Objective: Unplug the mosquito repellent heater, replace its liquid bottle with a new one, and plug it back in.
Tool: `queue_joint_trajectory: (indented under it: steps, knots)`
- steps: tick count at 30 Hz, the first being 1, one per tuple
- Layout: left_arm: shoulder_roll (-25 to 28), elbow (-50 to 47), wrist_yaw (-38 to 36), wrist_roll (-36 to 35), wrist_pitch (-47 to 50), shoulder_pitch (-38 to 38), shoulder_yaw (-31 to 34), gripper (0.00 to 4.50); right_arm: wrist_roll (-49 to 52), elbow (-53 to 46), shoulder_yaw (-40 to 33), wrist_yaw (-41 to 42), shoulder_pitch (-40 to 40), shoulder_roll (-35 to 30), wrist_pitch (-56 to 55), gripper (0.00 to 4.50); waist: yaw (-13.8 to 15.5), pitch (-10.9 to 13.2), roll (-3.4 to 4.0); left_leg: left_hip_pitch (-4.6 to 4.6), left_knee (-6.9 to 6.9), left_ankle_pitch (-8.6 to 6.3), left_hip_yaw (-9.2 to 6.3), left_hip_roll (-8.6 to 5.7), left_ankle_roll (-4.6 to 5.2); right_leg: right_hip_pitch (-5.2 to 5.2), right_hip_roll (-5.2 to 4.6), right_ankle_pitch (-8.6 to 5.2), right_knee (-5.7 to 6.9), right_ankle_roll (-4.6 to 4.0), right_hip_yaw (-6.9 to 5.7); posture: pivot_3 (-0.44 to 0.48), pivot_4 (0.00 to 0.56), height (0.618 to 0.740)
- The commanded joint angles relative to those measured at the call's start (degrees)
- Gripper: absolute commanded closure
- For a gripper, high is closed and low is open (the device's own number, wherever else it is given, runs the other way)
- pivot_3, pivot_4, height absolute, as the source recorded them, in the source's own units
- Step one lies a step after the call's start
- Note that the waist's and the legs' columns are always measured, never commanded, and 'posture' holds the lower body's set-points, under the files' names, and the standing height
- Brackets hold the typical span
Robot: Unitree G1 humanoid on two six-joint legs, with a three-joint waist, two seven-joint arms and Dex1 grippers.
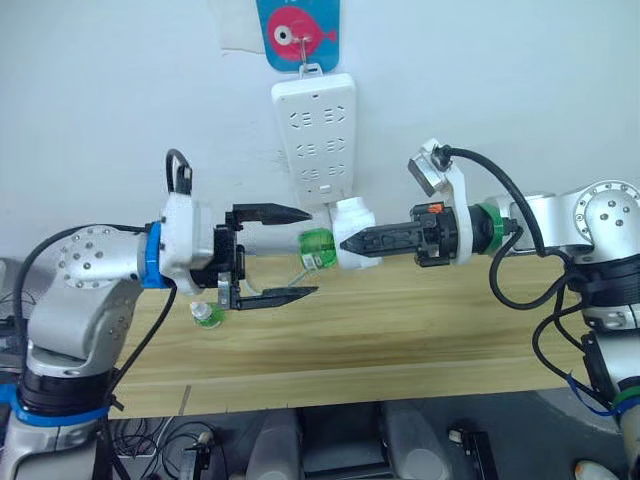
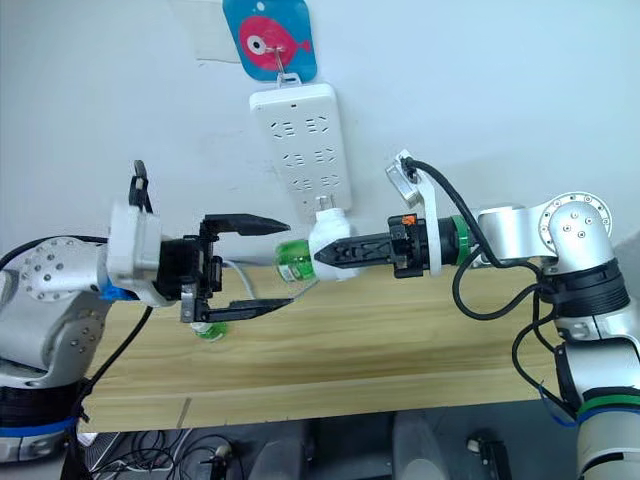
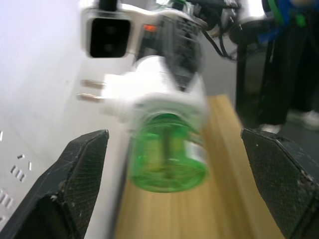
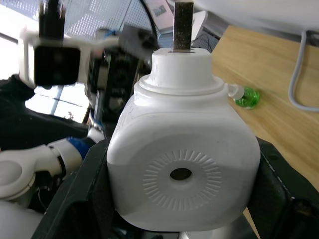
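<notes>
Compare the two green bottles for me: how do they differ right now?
The old bottle sits screwed into the heater, held in the air by the right pincer; the new bottle lies on the wooden table. The old bottle shows no cap, while the new bottle has a whitish one. The old bottle sits between the open left pincer's fingers; the new bottle lies below them. Both are small, round, translucent green.

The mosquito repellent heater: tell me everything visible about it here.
The mosquito repellent heater is a white, rounded plastic cube with a small hole ringed by radial ribs. It is unplugged, two metal prongs bare, held in the air by the right pincer below the power strip. Its green liquid bottle is still attached, facing the open left pincer.
</notes>
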Motion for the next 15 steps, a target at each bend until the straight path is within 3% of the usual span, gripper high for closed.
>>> queue_joint_trajectory:
  steps: [1,7,15]
  knots:
    - [-1.92,2.58,0.78,7.95,-13.08,0.27,-0.90,0.02,1.38,-0.44,-3.39,-1.34,-0.06,1.14,-0.50,1.48,0.19,0.00,0.00,-0.01,0.00,0.00,0.00,0.00,0.01,0.00,0.00,0.00,-0.02,0.00,0.00,-0.139,0.277,0.730]
    - [-5.43,8.20,4.72,16.22,-27.25,-1.72,-2.64,0.02,1.38,-0.24,-4.93,-3.98,0.25,3.61,-0.41,1.48,0.27,0.00,0.00,-0.05,0.00,-0.07,0.00,0.00,0.12,0.00,-0.01,0.00,-0.10,0.00,-0.02,-0.142,0.285,0.730]
    - [-5.90,13.62,8.07,19.97,-36.90,-4.12,-4.06,0.02,1.38,0.69,-6.75,-6.49,0.59,5.94,-0.02,1.48,0.07,0.01,0.02,-0.06,0.00,-0.08,-0.02,0.00,0.14,0.00,-0.01,0.00,-0.10,0.00,-0.04,-0.146,0.293,0.730]
